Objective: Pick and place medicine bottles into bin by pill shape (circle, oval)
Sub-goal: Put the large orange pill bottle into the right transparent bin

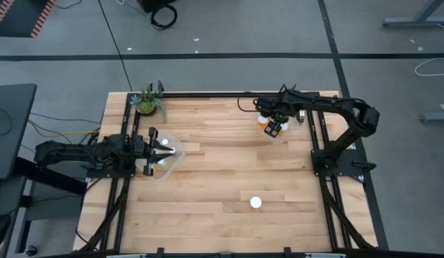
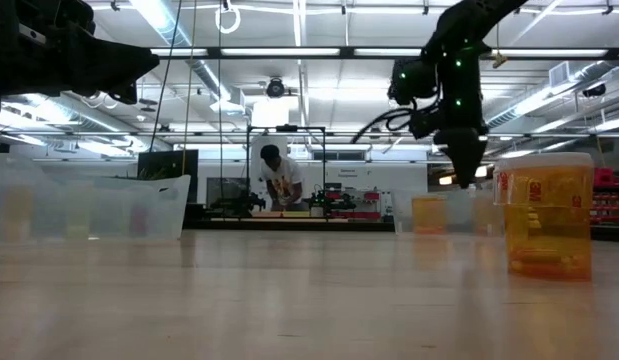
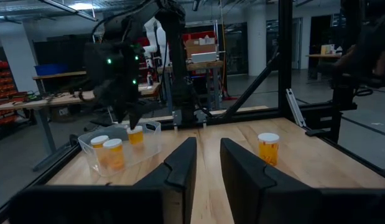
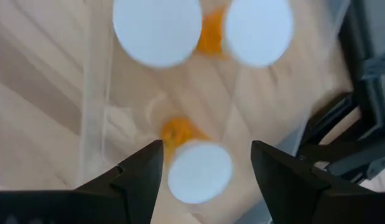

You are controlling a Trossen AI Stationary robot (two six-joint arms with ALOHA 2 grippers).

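Observation:
My right gripper [image 1: 273, 126] is open and points down over a clear bin [image 1: 265, 118] at the table's far right. Three amber bottles with white caps stand in that bin [image 3: 114, 152]. One of these bottles [image 4: 198, 171] is below the gap between my right fingers, clear of both; two more caps [image 4: 158, 25] show beyond. One bottle [image 1: 256, 203] stands alone on its base on the wood toward the near edge; it also shows in the left wrist view [image 3: 268, 148] and the low view [image 2: 545, 215]. My left gripper [image 3: 208, 165] hangs over a second clear bin [image 1: 168, 154] at the left, fingers a narrow gap apart, empty.
White caps [image 1: 164, 142] show in the left bin. A potted plant [image 1: 148, 102] stands at the far left corner. Black frame rails run along the table's left, right and far edges. Bare wood lies between the two bins. A person [image 2: 279, 180] stands far off in the room.

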